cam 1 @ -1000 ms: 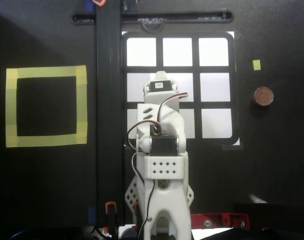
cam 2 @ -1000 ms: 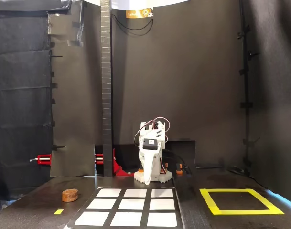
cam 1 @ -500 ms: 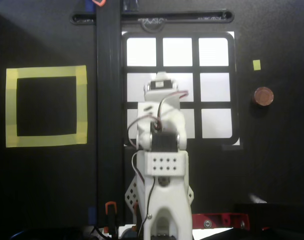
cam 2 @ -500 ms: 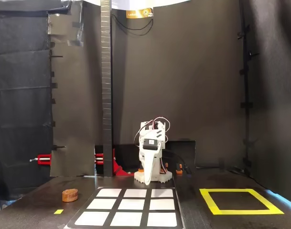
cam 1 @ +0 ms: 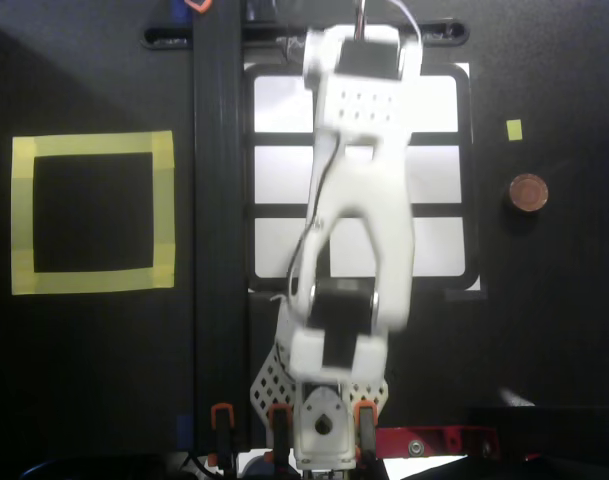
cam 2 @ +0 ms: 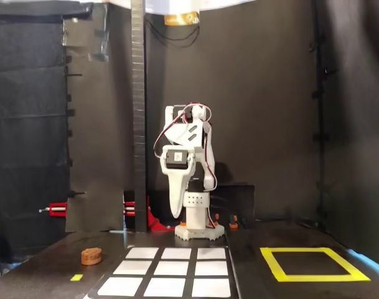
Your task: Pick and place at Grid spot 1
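A brown round disc (cam 1: 528, 192) lies on the black table to the right of the lit 3x3 grid (cam 1: 464, 170); in the fixed view the disc (cam 2: 91, 255) sits left of the grid (cam 2: 170, 270). Grid spot 1 (cam 1: 279, 103), the upper-left cell in the overhead view, is bare and partly covered by the raised arm. My gripper (cam 2: 175, 213) hangs point down high above the table, out over the grid, its jaws together with nothing in them. In the overhead view the arm's links hide the gripper.
A yellow-tape square (cam 1: 92, 145) lies left of the grid overhead, and the same square (cam 2: 301, 250) lies right of it in the fixed view. A small yellow marker (cam 1: 514, 129) sits near the disc. A black upright post (cam 2: 138, 124) stands beside the arm's base (cam 2: 199, 232).
The arm has swung up from its folded rest pose. The gripper now hangs a little higher and slightly left in the fixed view. The disc has not moved.
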